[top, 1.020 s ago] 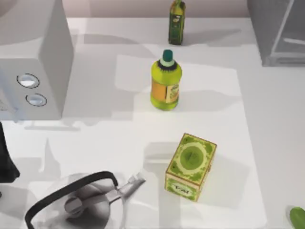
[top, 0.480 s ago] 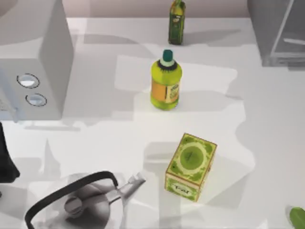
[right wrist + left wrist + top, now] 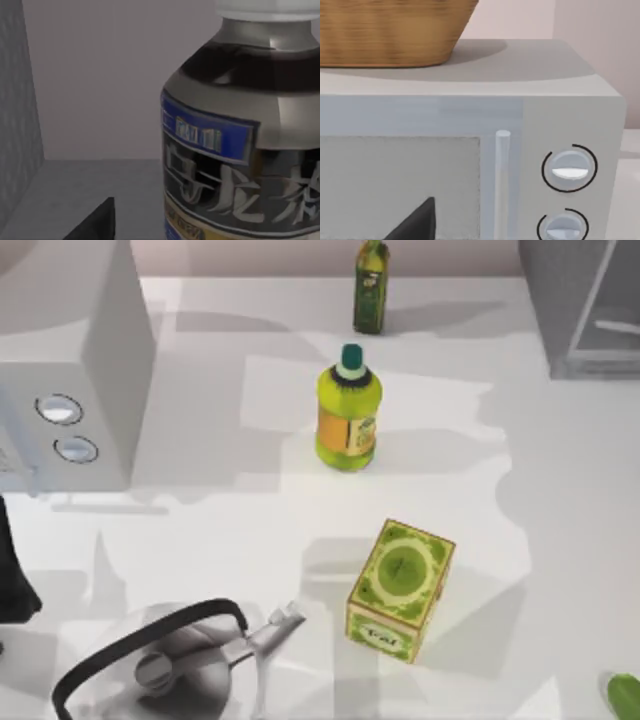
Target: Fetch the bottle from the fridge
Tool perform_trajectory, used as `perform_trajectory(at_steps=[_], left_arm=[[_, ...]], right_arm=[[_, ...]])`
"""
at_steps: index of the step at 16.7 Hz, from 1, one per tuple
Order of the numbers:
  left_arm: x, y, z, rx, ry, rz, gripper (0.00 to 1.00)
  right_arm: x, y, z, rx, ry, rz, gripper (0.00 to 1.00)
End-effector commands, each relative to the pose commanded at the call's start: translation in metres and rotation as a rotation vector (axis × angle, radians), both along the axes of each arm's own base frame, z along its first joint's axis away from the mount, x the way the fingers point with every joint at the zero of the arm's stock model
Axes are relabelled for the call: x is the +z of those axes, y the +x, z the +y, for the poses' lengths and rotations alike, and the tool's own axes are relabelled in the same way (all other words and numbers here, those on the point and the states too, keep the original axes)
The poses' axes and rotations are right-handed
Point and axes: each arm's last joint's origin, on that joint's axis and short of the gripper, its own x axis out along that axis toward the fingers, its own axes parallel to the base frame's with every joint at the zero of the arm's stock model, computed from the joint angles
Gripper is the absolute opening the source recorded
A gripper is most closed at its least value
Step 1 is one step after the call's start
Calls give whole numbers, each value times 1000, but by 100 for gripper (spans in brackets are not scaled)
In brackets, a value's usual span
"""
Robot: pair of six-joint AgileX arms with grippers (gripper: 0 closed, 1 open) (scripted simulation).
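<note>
Table [image 3: 230, 530] is white. Fridge [image 3: 580, 310] sits at the far right corner, grey cabinet with door panel swung open; microwave [image 3: 70, 370] at far left, basket [image 3: 390, 30] on top of it. Kettle [image 3: 170, 660] near left, tea box [image 3: 400, 588] near centre, yellow-green bottle [image 3: 348, 412] mid-table, slim green bottle [image 3: 370, 285] at the far edge. All clutter, none of it in the job. Target bottle [image 3: 240, 135] is inside the fridge, upright on the shelf [image 3: 90, 195], wall [image 3: 17, 110] beside it and back panel behind; right wrist view has it very close, white cap, grey shoulder, blue label band. Right claw [image 3: 92, 222]: just one dark finger tip showing low in that view, beside the bottle with a gap, not touching. Can't tell if it's open or closed. Looks like the final approach before the grasp, so task is early. To do it well, I'd centre the bottle between the fingers, go in level, grip on the straight label section below the shoulder, not the cap. Keep clear of the fridge wall and door edge, don't nudge the bottle over. Lift slightly, then back straight out. Left claw [image 3: 412, 222] parked facing the microwave door, state also not readable.
</note>
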Motion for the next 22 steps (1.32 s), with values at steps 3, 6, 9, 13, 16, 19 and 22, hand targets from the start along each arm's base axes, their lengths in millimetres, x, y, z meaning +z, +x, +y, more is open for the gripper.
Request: perform_trajectory(at_steps=[3, 6, 9, 13, 16, 19, 22], left_arm=[[0, 0, 0, 0, 0, 0, 100], [0, 0, 0, 0, 0, 0, 100], [0, 0, 0, 0, 0, 0, 100], [0, 0, 0, 0, 0, 0, 100], [0, 0, 0, 0, 0, 0, 100], [0, 0, 0, 0, 0, 0, 100], [0, 0, 0, 0, 0, 0, 100]], right_arm=[[2, 26, 0, 0, -1, -8, 100], [1, 36, 1, 0, 0, -1, 100], [1, 36, 1, 0, 0, -1, 100], [1, 36, 1, 0, 0, -1, 70], [1, 36, 1, 0, 0, -1, 47], [1, 36, 1, 0, 0, -1, 25], [1, 36, 1, 0, 0, -1, 2]])
